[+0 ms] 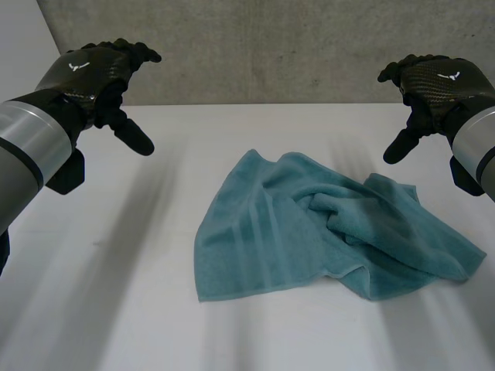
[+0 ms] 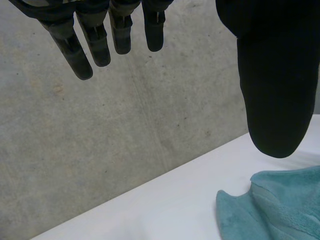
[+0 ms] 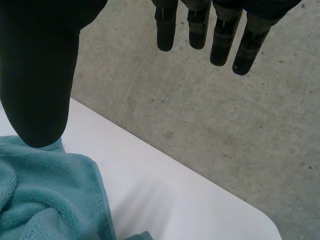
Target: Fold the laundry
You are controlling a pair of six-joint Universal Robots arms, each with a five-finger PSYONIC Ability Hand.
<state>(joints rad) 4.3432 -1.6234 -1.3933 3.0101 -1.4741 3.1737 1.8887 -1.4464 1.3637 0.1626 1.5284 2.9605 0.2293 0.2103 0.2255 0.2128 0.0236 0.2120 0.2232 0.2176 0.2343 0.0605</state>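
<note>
A teal towel lies crumpled on the white table, a little right of the middle, its right half bunched into folds. My left hand hovers high at the far left, well apart from the towel, fingers straight and empty. On the far right my right hand hangs the same way, open, above and beyond the towel's right end. The left wrist view has the towel's corner below the thumb. Beneath the thumb in the right wrist view lies the towel's bunched edge.
A grey concrete wall stands straight behind the table's far edge. White tabletop stretches to the left of the towel and in front of it.
</note>
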